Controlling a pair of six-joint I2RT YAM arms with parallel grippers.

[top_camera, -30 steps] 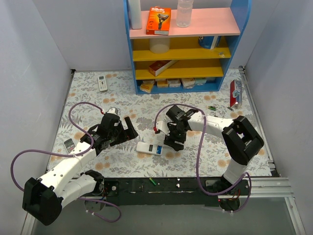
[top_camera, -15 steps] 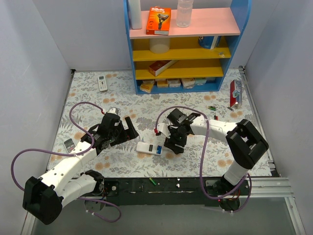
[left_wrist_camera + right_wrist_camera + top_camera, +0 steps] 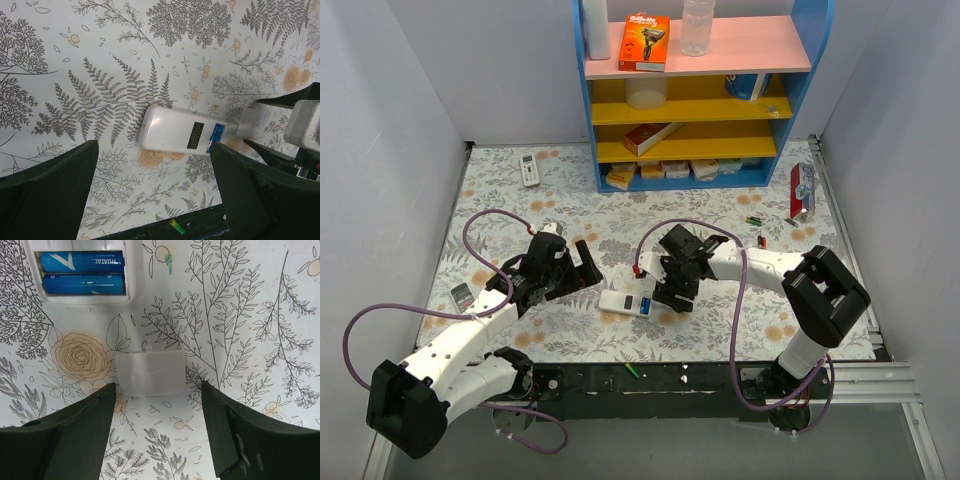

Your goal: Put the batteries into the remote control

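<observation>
Right wrist alone: two seated batteries (image 3: 82, 273)

Bench (image 3: 570, 340) under a flower-and-fern print sheet. At the far edge: blue shelf unit (image 3: 750, 45), set against the back wall. Holds on its pink top board a white cylinder (image 3: 597, 28), an orange razor box (image 3: 645, 41) standing upright and a clear bottle (image 3: 696, 25). Keeps a white tub (image 3: 646, 92) on the upper yellow board, a slanted orange-white box (image 3: 650, 137) on the lower, a row of small boxes (image 3: 680, 170) at the bottom. Left of the unit: all-white remote (image 3: 529, 168). Near the right edge: red pack (image 3: 800, 190), propped upright. Near the left edge: small grey device (image 3: 461, 294), lying flat.
</observation>
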